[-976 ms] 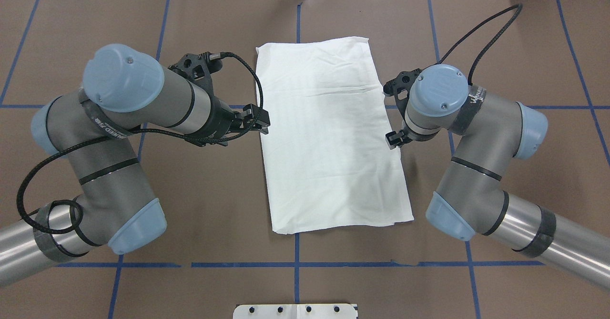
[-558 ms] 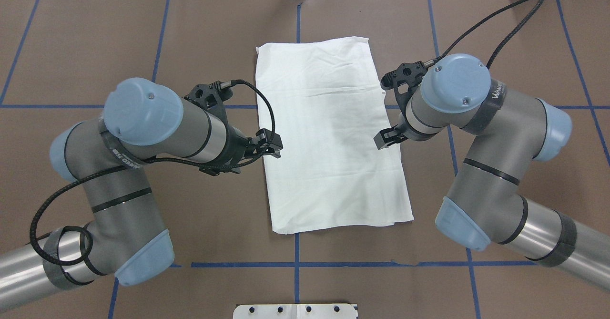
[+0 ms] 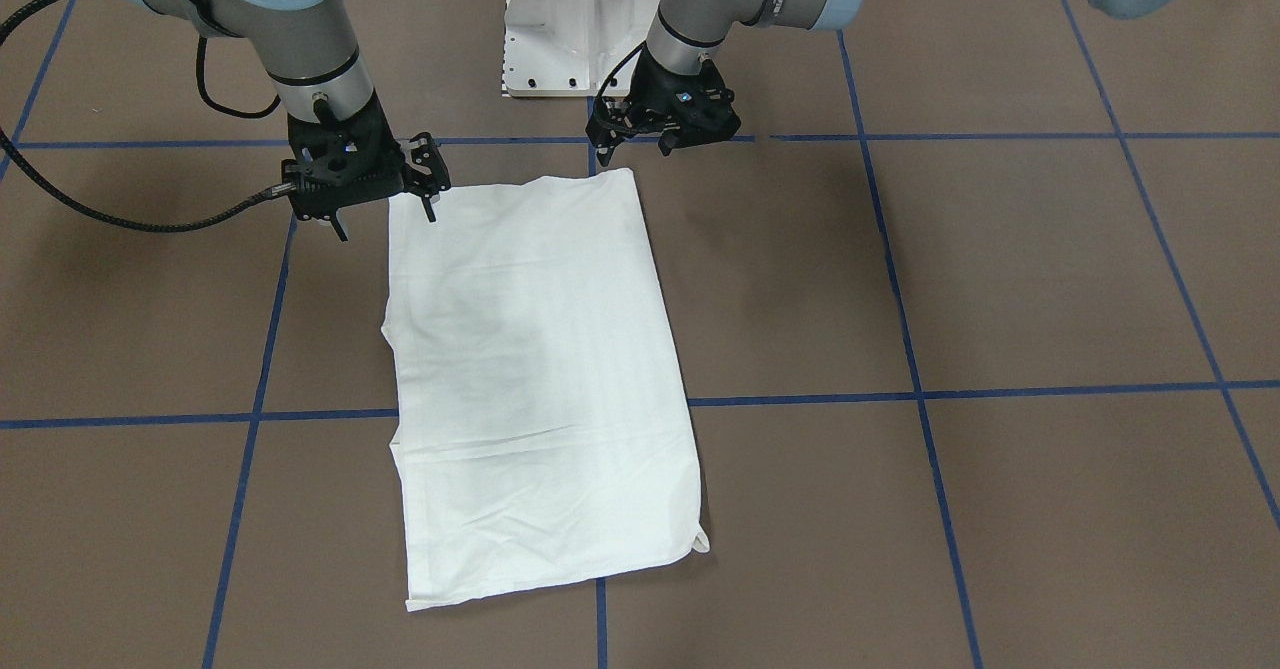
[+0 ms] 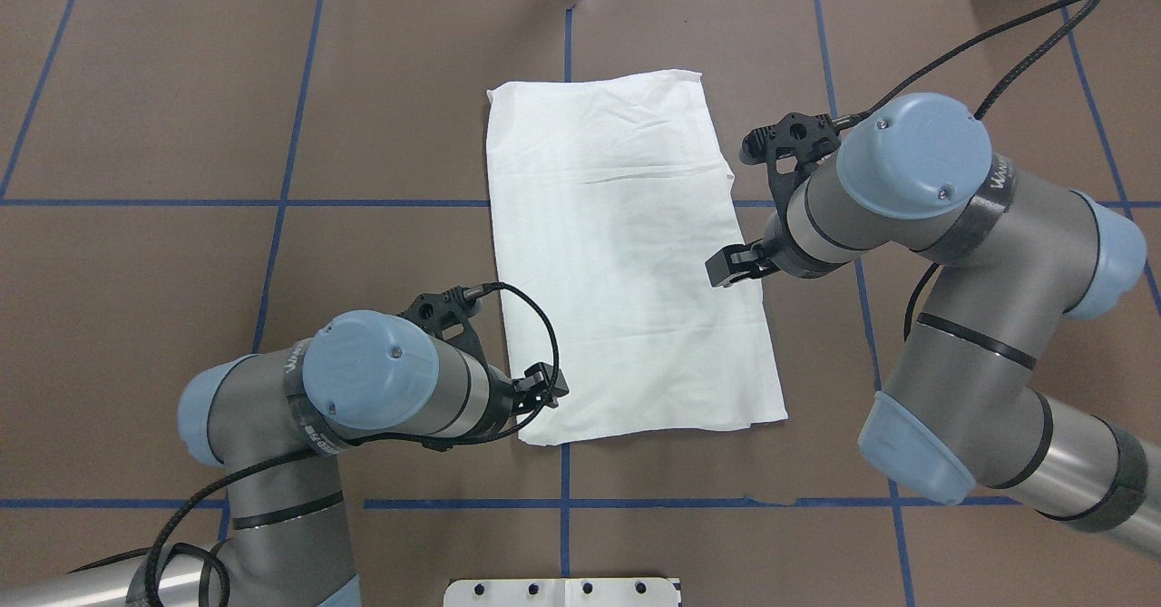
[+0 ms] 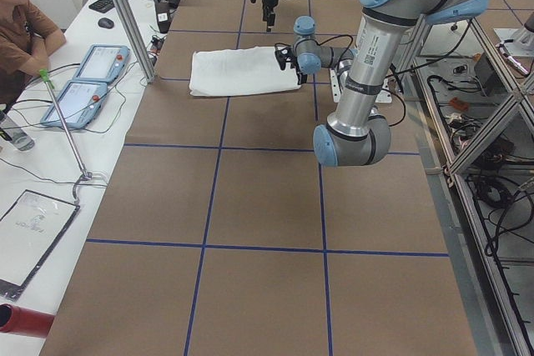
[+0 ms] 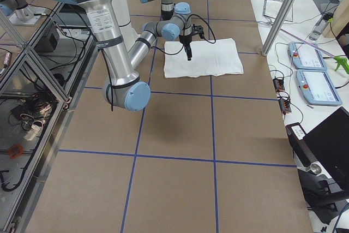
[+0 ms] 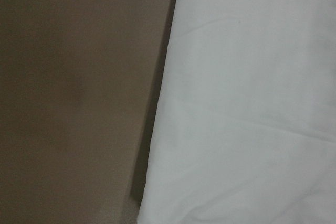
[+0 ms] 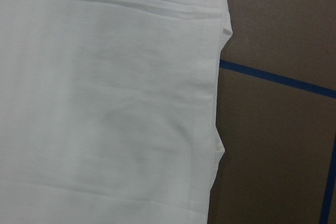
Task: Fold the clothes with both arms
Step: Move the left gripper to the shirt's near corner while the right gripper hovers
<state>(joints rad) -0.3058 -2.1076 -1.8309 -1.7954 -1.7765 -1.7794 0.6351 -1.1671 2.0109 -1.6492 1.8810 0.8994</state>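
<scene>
Left tool (image 4: 547, 383) has swung back to the near-left corner of the folded white T-shirt (image 4: 626, 253); right tool (image 4: 726, 269) has edged inward over its right edge | both tools spread open, gripping nothing | T-shirt flat mid-table (image 4: 181, 90), you have bare table on every side | your front-facing view shows the finger spread that overhead hides

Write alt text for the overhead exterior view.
A white folded shirt lies flat as a long rectangle in the middle of a brown table gridded with blue tape. The left gripper sits at the shirt's near left corner, and the right gripper hangs over its right edge about halfway along.
</scene>
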